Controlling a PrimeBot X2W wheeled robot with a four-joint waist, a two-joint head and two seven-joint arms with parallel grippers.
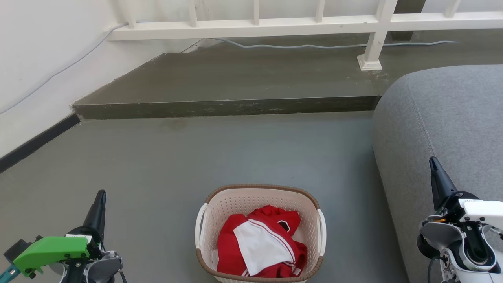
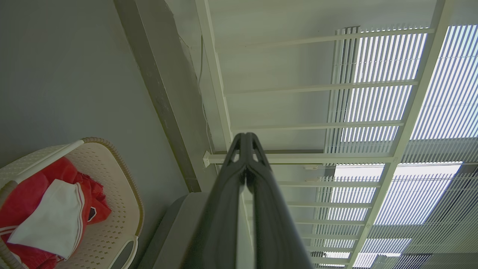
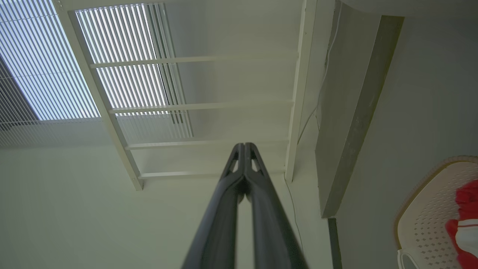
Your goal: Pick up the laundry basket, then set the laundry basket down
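At 8 o'clock in the head view the left gripper [image 1: 100, 196] hangs above the grey floor [image 1: 188, 157]. Its two dark fingers are pressed together, holding nothing, as its wrist view shows. It is well apart from the laundry basket [image 1: 255, 201], which stands upright on the floor at 6 o'clock with red-and-white clothing [image 1: 261, 243] heaped inside. The white handles sit at the basket's own 9 and 3 o'clock. At 4 o'clock the right gripper [image 1: 434, 163] also has its fingers together on nothing. It is in front of the grey sofa [image 1: 452, 114] and well clear of the basket.

A basket resting on the floor with both grippers away and empty fits a basket waiting to be lifted. It fits equally one that has been put back down.

The risks, as I judge them:
- The handles are thin and lie close to the perforated wall, so fingers that stay together could slide past instead of hooking.
- A lift with one side higher would tip the basket, and the loose clothing could slide out.
- The sofa lies close at the basket's 3 o'clock side, so the right arm could brush it.

No writing can be read. A small dark emblem on the red cloth is too small to make out.
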